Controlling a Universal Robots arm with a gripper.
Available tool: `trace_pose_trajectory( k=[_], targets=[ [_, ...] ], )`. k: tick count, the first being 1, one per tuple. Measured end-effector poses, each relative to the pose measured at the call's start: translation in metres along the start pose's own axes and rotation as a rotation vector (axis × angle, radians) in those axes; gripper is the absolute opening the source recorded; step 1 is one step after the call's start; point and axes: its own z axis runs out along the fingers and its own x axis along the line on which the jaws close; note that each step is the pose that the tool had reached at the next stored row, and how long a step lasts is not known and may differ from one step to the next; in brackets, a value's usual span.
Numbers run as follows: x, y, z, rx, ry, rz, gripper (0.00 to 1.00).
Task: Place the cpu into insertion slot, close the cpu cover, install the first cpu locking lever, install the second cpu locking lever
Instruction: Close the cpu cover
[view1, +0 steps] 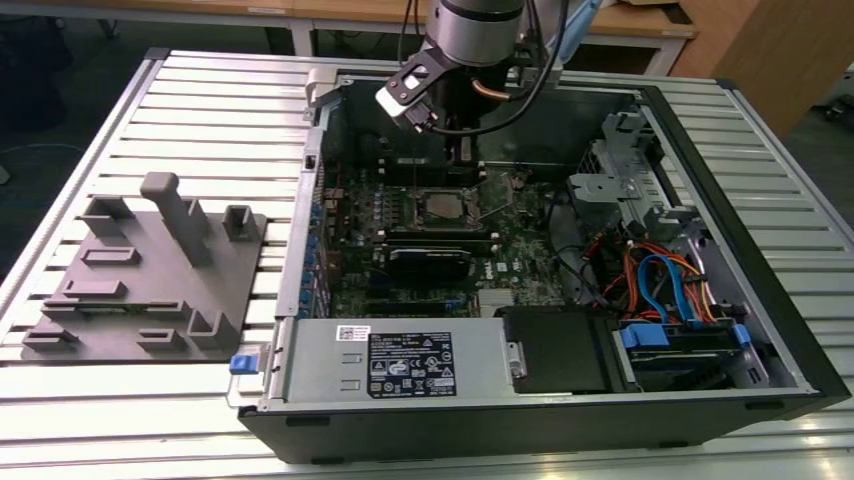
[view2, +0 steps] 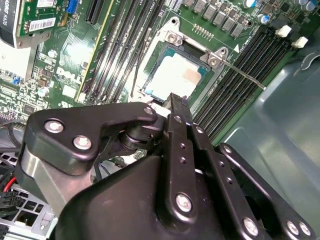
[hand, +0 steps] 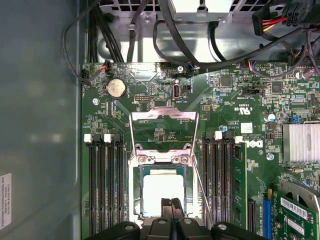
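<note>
Pale silver square cpu (hand: 162, 192) seated! The hand (hand: 171, 201) hovers pinched shut, empty; open grey metal cpu cover (hand: 162, 114) needs swinging down.

Part of the cpu (hand: 160, 192) behind the end effector (hand: 172, 201).

— Where's the cpu (hand: 161, 194)?
— Lying flat in the insertion slot (hand: 141, 186), pale silvery face up, square to its edges.
— And the cpu cover (hand: 163, 115)?
— Open. The thin grey frame is swung back on its hinge side, and the board shows through its window. It seems to lean far back.
— The levers?
— Both unlatched. One locking lever (view2: 246, 76) sticks out beside the slot, and the other lever (view2: 136, 75) is on the opposite side.
</note>
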Motion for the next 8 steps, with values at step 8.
trace_pose_trajectory(
  k=[8],
  targets=[
    [0.0000, 0.0001, -0.0055, -0.0001, 0.0003, 0.000, 0.10]
  ],
)
